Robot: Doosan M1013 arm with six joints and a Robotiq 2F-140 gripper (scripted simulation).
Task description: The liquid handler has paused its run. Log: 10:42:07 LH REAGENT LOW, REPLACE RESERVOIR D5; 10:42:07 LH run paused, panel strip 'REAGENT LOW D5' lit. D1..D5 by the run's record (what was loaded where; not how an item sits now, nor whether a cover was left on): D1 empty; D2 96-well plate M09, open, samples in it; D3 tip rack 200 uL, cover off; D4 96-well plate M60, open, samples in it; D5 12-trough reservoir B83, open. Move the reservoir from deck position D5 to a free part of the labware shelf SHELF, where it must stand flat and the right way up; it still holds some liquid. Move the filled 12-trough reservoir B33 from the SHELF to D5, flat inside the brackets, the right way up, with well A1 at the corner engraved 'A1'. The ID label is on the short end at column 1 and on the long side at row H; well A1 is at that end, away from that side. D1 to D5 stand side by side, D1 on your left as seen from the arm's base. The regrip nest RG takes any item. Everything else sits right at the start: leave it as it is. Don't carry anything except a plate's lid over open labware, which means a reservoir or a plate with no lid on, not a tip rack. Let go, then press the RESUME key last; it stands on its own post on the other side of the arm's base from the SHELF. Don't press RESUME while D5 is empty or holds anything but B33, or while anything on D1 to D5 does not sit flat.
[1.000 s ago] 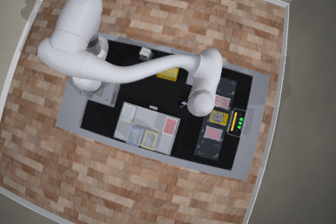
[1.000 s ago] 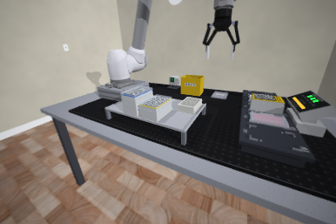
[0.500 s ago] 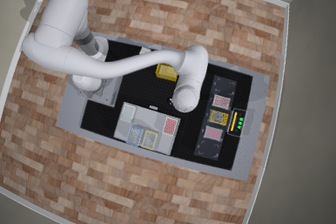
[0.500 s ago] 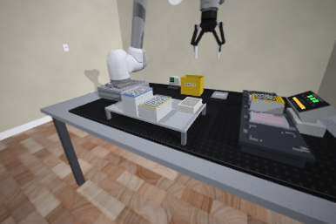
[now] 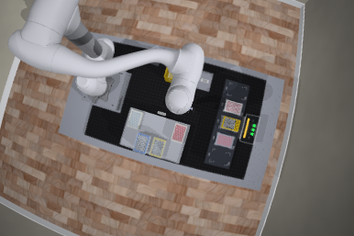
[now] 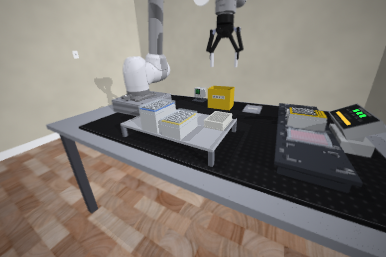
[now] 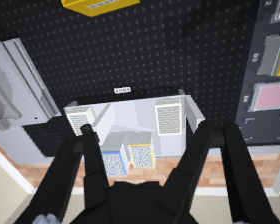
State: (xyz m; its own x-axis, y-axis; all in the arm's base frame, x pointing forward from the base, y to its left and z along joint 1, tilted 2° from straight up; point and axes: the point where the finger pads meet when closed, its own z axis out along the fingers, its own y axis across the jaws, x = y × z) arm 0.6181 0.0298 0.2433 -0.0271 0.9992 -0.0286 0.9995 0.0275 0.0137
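Observation:
My gripper (image 6: 223, 59) is open and empty, high above the black mat between the shelf and the deck. In the wrist view its fingers frame the shelf (image 7: 131, 125) below. The shelf (image 5: 153, 135) holds a pale item (image 5: 135, 118), a red-topped item (image 5: 180, 132), a blue-rimmed box (image 5: 142, 142) and a yellow-rimmed box (image 5: 158, 146). I cannot read their labels. The deck holds a plate (image 5: 233, 106), a yellow tip rack (image 5: 230, 123) and a pink plate (image 5: 225, 140). The end slot D5 (image 5: 219, 158) looks empty.
A yellow bin (image 6: 221, 97) stands at the back of the mat, with a small grey nest (image 6: 251, 109) beside it. A small box with a green key (image 6: 197, 91) is left of the bin. The control panel (image 6: 356, 115) shows green lights and an amber strip.

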